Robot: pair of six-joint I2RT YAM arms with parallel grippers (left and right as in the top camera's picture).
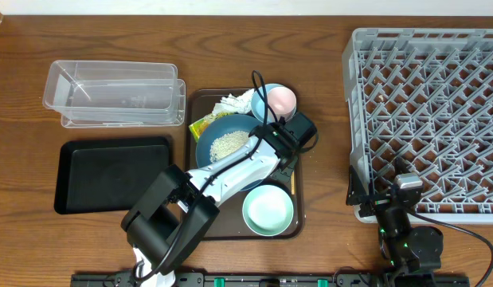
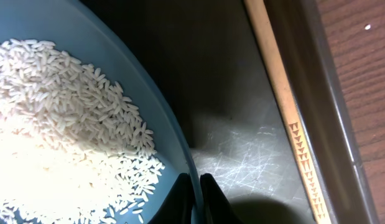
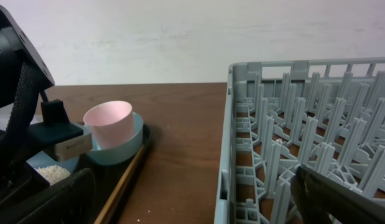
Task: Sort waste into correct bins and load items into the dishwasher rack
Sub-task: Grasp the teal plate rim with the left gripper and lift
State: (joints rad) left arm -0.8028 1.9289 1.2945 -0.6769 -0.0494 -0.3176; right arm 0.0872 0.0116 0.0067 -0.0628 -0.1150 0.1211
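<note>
My left gripper (image 2: 195, 190) is shut on the right rim of the dark-blue dish (image 1: 217, 130), one finger inside and one outside. The dish holds a heap of white rice grains (image 2: 55, 124) and sits on the brown serving tray (image 1: 230, 227). A thin wooden stick (image 2: 285, 106) lies along the tray's right wall. A crumpled tissue (image 1: 234, 104) and a yellow-green wrapper (image 1: 201, 124) lie behind the dish. The pink cup (image 1: 281, 99) stands in the light-blue bowl (image 3: 131, 144). The mint bowl (image 1: 268, 209) is at the tray's front. My right gripper (image 1: 396, 195) is open and empty at the grey rack's (image 1: 429, 119) front-left corner.
The clear tub (image 1: 111, 92) stands at the back left with the black tray (image 1: 111, 175) in front of it. The rack fills the right side of the table. Bare wood lies between the serving tray and the rack.
</note>
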